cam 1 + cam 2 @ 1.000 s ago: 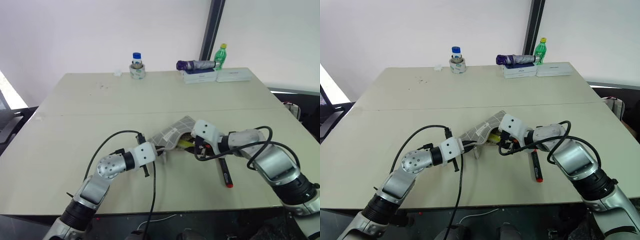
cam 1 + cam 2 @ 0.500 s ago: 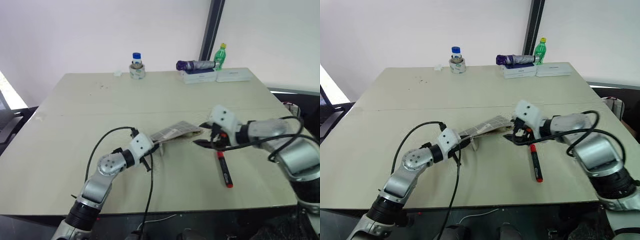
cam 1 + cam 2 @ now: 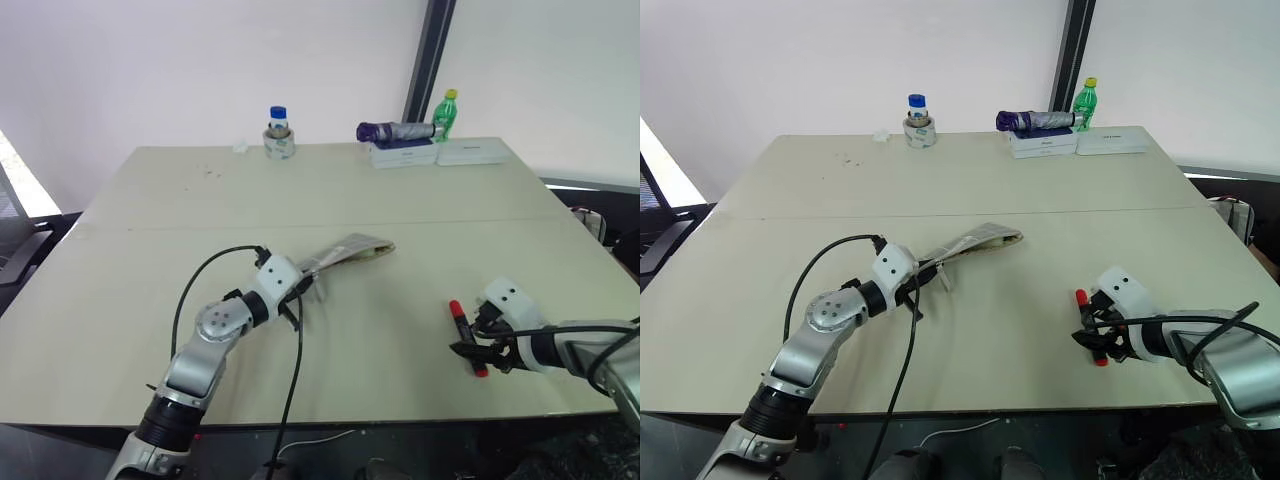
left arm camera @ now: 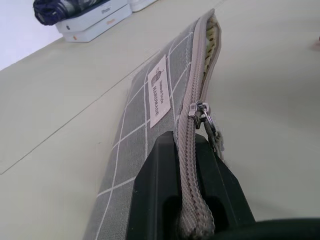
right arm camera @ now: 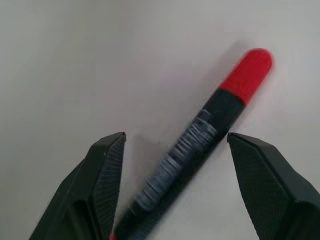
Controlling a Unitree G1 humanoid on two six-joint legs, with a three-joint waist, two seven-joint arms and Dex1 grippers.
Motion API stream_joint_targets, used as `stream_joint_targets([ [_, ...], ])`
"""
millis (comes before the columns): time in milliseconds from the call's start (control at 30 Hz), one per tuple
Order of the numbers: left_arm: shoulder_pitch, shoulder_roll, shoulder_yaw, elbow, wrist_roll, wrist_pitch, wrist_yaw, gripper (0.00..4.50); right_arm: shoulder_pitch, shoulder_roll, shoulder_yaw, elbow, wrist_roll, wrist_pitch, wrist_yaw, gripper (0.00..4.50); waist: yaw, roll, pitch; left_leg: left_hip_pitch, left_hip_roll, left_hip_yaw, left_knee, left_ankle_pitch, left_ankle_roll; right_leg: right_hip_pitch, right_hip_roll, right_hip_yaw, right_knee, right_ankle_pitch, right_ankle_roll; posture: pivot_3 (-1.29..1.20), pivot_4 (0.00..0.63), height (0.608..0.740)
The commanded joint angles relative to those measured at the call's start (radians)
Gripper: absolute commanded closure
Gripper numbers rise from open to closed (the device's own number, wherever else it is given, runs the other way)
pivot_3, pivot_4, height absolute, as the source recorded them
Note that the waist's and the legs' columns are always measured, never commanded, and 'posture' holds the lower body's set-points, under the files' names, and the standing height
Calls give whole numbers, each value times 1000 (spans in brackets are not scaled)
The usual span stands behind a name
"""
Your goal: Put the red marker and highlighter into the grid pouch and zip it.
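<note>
Item: right gripper [image 5: 172, 190]. Risk first. Its two black fingers stood wide apart with the red marker [image 5: 200, 145] lying slantwise on the table [image 3: 300, 190] between them, touching neither. The barrel ran at an angle to the gap, so a closing pinch would likely have caught it askew, rolled it out sideways, or gripped only one end and let the marker swing on the lift. Held nothing.

Item: left gripper [image 4: 187, 200]. Clamped tight on the zipper edge of the grid pouch [image 4: 150, 115], the zip running up between the fingers [image 4: 150, 190]. The pull tab [image 4: 212, 127] hung just beyond the fingertips, and the mouth gaped open at the far end from the grip. Risk: the pouch was raised off the table only at the pinched end, its open end drooping away from the hand; the mouth could sag shut or point badly for the marker, and a slip of the fabric would drop it.

Item: highlighter [image 4: 214, 32]. A strip of yellow showed inside the open mouth, at the end of the pouch farthest from the left gripper. It appeared to be already in, though how deep I could not tell; a tilt of the pouch might have let it slide out.

Item: red marker, location. Directly under the right gripper, well apart from the pouch.
</note>
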Motion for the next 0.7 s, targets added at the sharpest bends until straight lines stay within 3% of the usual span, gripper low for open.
stream_joint_targets([
  [33, -14, -8, -3, -19, -10, -23, -3, 4500, 19, 7, -32, -41, 12, 22, -37, 1160, 1, 0, 0, 0, 0, 0, 0, 0, 0, 0, 0, 0, 0, 0, 0, 0, 150, 740],
  [133, -18, -13, -5, -16, -15, -32, -13, 4500, 29, 17, -26, -39, 16, 34, -62, 1160, 2, 0, 0, 0, 0, 0, 1, 0, 0, 1, 0, 0, 0, 0, 0, 0, 150, 740],
  [233, -18, -13, -5, -18, -17, -36, -23, 4500, 30, 13, -20, -32, 14, 30, -73, 1950, 1, 0, 0, 0, 0, 0, 1, 0, 0, 1, 0, 0, 0, 0, 0, 0, 150, 740],
  [367, -16, -10, -3, -22, -15, -39, -30, 4500, -10, 4, -4, -24, 14, 12, -76, 4020, 1, 0, 0, 0, 0, 0, 1, 0, 0, 1, 0, 0, 0, 0, 0, 0, 150, 740],
  [400, -16, -9, -4, -22, -13, -40, -31, 4500, -21, -1, 5, -23, 8, -2, -75, 4254, 1, 0, 0, 0, 0, 0, 1, 0, 0, 1, 0, 0, 0, 0, 0, 0, 150, 740],
  [533, -22, -1, -9, -17, 0, -55, -35, 4500, -113, -52, 72, -39, -59, -197, -43, 4254, -2, 0, 0, 0, 0, 0, 0, 0, 0, 0, 0, 0, 0, 0, 0, 0, 150, 740],
  [700, -28, 13, -27, -11, 8, -84, -55, 4500, -290, -73, 128, -46, -48, -249, 9, 4254, -1, 0, 0, 0, 0, 0, 0, 1, -2, 0, 0, 0, -1, 0, 0, 0, 150, 740],
])
